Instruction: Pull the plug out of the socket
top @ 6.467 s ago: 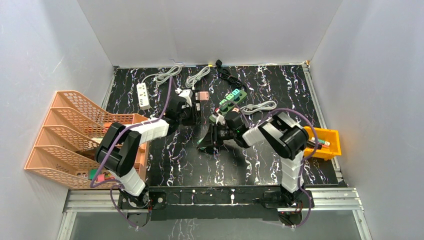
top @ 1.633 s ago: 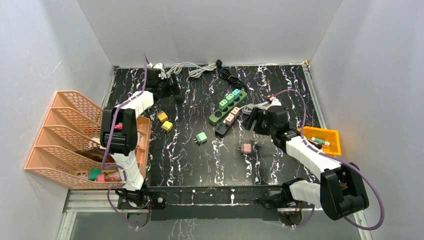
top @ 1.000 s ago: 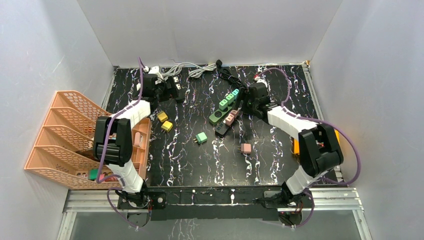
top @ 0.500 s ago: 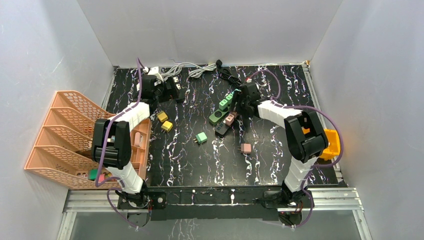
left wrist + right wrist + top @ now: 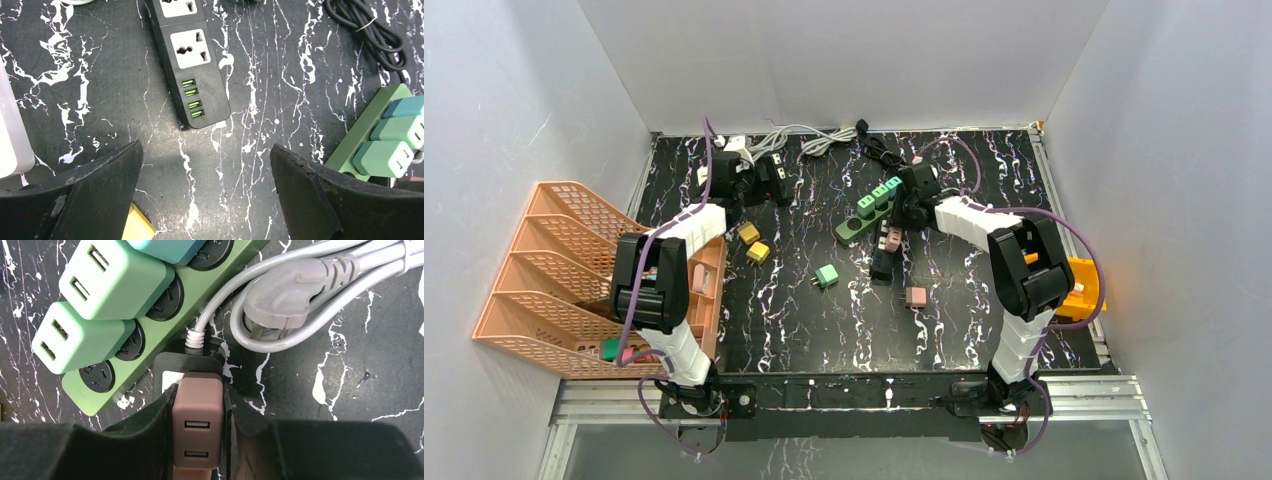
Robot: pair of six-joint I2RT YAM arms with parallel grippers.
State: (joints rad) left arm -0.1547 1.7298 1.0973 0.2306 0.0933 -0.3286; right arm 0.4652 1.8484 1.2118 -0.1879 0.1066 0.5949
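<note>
Jaws: the right gripper [image 5: 198, 396] is clamped on the brown plug [image 5: 197, 415], with a finger pressed to each side. The left gripper [image 5: 205, 150] is held wide apart with nothing between the fingers. The plug is still seated in the black socket strip [image 5: 172, 366], just beside the green strip [image 5: 150, 355], toward the back of the table [image 5: 984, 180].

Changed: half a second ago the black socket strip was lying diagonal, with the right arm just arriving over it. Now it is swung closer to upright in the top view, and the green strip is nudged back-left. So the grip is made, but the strip is apparently being dragged along with the plug, and no separation is seen yet. Nothing is pinning the strip down. The left arm is parked over the other black strip [image 5: 192, 75], far left. Judged: the pull is not done, and the strip likely needs bracing.

Hard to read:
- The plug-to-socket seam is covered by the fingers in the wrist view, so partial unseating can't be ruled out.
- The plug's lower end is cut off at the frame edge.
- In the top view the right fingers are masked by the wrist.
- A grey plug [image 5: 285, 297] crowds the far end.
</note>
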